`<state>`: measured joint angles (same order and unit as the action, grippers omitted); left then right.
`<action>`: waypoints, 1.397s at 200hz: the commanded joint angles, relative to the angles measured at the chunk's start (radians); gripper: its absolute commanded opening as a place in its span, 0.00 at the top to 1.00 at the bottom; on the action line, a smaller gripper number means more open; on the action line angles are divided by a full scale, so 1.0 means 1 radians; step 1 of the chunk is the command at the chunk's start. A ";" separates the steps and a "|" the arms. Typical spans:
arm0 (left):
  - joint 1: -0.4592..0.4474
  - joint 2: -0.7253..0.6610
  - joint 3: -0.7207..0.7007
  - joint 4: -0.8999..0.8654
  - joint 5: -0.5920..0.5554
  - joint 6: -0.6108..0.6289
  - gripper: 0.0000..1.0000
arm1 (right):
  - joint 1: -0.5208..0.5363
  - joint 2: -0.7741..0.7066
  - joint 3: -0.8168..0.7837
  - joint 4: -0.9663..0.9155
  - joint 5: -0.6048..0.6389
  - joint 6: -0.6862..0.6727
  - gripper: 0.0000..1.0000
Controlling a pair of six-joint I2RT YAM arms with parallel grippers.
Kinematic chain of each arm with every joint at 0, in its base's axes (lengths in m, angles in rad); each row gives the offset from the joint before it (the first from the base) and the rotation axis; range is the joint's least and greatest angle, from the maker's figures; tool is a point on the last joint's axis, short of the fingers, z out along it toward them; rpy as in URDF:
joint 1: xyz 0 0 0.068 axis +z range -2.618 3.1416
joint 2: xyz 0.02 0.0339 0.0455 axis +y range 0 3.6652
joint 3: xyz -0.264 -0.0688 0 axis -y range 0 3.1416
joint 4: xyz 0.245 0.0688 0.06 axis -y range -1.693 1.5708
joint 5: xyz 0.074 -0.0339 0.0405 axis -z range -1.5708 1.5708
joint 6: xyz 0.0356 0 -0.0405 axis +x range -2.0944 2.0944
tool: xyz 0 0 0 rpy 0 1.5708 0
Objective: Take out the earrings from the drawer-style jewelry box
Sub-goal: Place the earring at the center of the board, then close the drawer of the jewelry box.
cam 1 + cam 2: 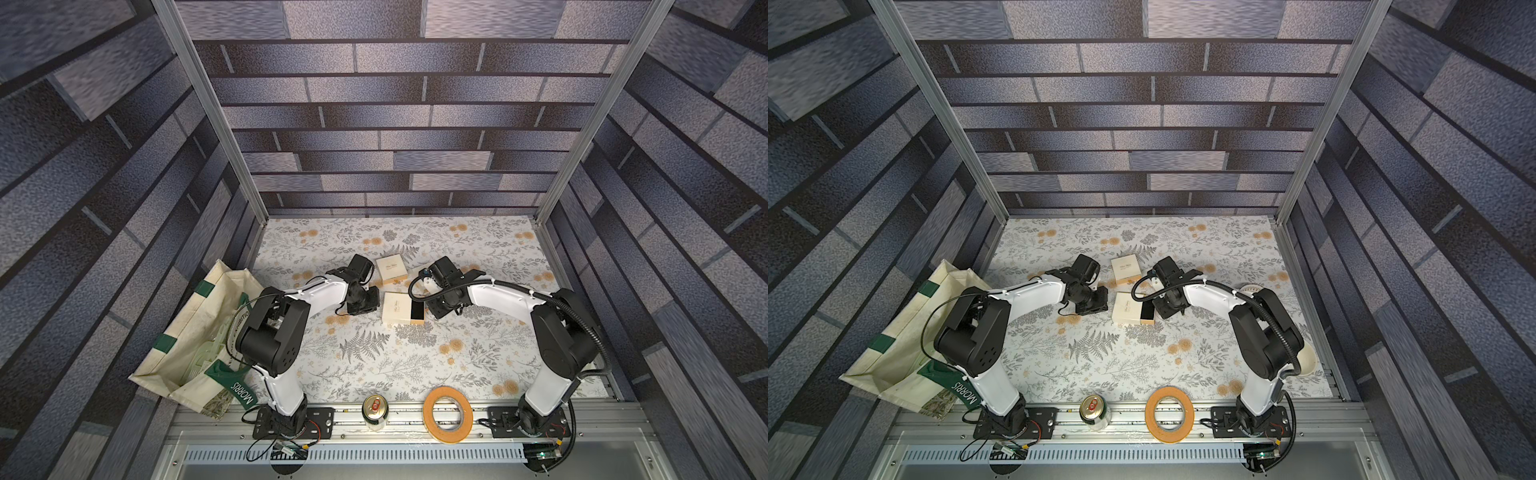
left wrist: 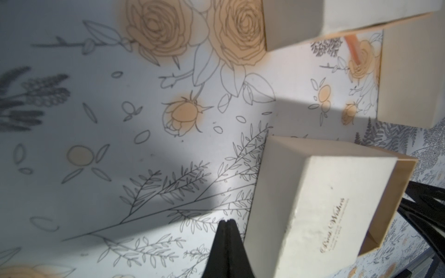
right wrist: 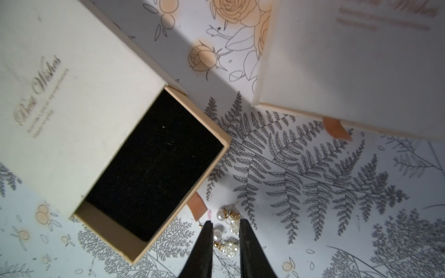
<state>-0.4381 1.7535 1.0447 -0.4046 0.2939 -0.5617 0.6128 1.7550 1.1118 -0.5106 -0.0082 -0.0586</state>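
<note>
Right tool (image 3: pixel 225 221) stands slightly open over the earrings (image 3: pixel 231 249) beside the empty drawer (image 3: pixel 154 166). Left tool (image 2: pixel 225 221) is closed, empty. The next move probably calls for backing away from the earrings.

Top views: stereo pair, mounted high above arm-base side, tilted down and forward; whole tablecloth (image 1: pixel 365 365) covered from afar, nearly same field repeated. Left wrist view: carried low, close behind left gripper (image 2: pixel 225 222), open box (image 2: pixel 320 204) caught obliquely from side. Right wrist view: carried close behind right gripper (image 3: pixel 225 222), faced down; earrings (image 3: pixel 231 249) resolved between jaws. Open box shared by all four views.
</note>
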 commanded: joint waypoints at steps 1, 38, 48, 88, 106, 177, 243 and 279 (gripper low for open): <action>-0.005 0.008 0.030 -0.011 0.005 -0.006 1.00 | 0.000 0.018 0.026 -0.014 0.001 0.018 0.77; -0.011 0.012 0.044 -0.024 0.016 -0.001 1.00 | 0.004 0.023 0.029 -0.015 0.000 0.019 0.77; -0.014 0.013 0.044 -0.025 0.014 0.000 1.00 | 0.005 0.024 0.031 -0.015 -0.001 0.019 0.77; -0.017 0.014 0.038 -0.027 0.013 -0.002 1.00 | 0.008 0.032 0.038 -0.014 -0.003 0.017 0.77; -0.017 0.014 0.038 -0.027 0.013 -0.001 1.00 | 0.010 0.035 0.040 -0.014 -0.004 0.017 0.77; -0.019 0.029 0.050 -0.027 0.017 0.001 1.00 | 0.016 0.055 0.057 -0.009 -0.012 0.020 0.77; -0.020 0.028 0.051 -0.026 0.017 -0.001 1.00 | 0.025 0.067 0.068 -0.008 -0.013 0.023 0.77; -0.023 0.032 0.050 -0.026 0.019 -0.001 1.00 | 0.027 0.069 0.066 -0.010 -0.009 0.024 0.77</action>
<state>-0.4515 1.7794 1.0687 -0.4084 0.3092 -0.5613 0.6308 1.8065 1.1587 -0.5106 -0.0093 -0.0498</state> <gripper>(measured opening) 0.042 0.228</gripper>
